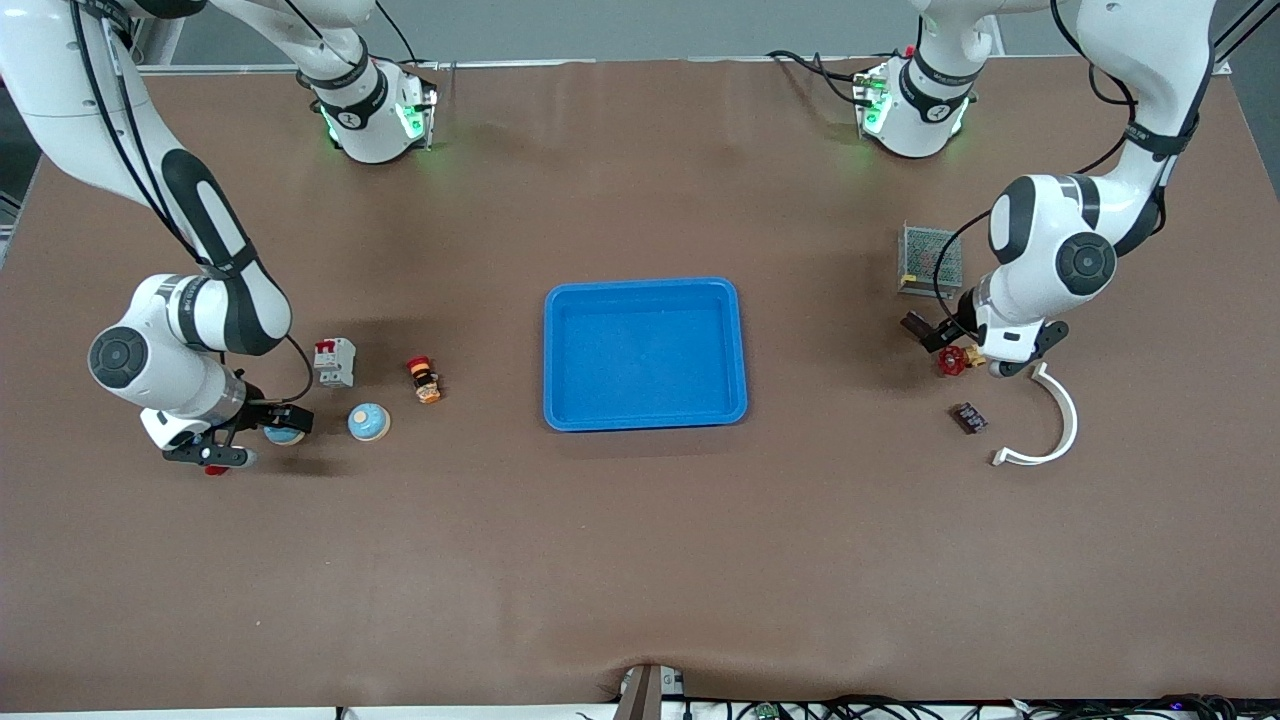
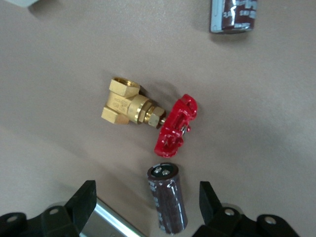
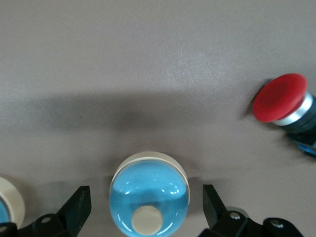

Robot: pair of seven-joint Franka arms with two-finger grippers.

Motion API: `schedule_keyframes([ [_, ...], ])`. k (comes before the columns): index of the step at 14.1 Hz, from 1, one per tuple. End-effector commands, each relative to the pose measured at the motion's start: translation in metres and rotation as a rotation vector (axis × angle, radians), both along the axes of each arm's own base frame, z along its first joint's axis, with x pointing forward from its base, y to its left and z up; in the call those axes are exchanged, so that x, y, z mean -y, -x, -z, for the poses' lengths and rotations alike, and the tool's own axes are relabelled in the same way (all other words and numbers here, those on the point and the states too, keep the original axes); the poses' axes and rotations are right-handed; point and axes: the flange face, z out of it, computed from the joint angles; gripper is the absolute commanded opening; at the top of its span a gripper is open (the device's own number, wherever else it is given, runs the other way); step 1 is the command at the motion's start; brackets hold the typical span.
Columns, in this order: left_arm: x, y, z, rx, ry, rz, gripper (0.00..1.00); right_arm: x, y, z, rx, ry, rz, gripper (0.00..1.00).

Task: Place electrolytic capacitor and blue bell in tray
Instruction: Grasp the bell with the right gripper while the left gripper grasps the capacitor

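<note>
**Both arms line up their picks beside an empty tray**

The left gripper (image 2: 145, 210) hangs with jaws spread either side of a capacitor (image 2: 168, 197), which lies on the table beside a brass valve (image 2: 148, 116). The right gripper (image 3: 145, 210), jaws wide, brackets a blue bell (image 3: 149, 190). The tray (image 1: 645, 292) waits mid-table between them. Each should settle lower and centre before closing; the capacitor, being round, looks apt to roll if pinched off-centre.
</note>
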Motion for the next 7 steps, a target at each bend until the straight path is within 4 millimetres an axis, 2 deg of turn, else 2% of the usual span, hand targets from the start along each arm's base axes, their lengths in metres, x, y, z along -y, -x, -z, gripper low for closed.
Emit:
schedule_keyframes([
  [1, 0.008, -0.003, 0.006, 0.003, 0.021, -0.074, 0.80, 0.008, 0.000, 0.007, -0.016, 0.000, -0.006, 0.02],
  [4, 0.018, 0.001, 0.014, -0.017, 0.029, -0.084, 0.76, 0.007, 0.003, 0.009, -0.022, -0.001, -0.009, 0.00],
  [6, 0.019, 0.002, 0.021, -0.029, 0.029, -0.083, 0.60, 0.005, 0.001, 0.000, -0.033, 0.000, -0.010, 0.00],
  [7, 0.019, 0.002, 0.023, -0.031, 0.030, -0.083, 0.57, 0.004, -0.001, -0.016, -0.049, 0.000, -0.010, 0.00],
])
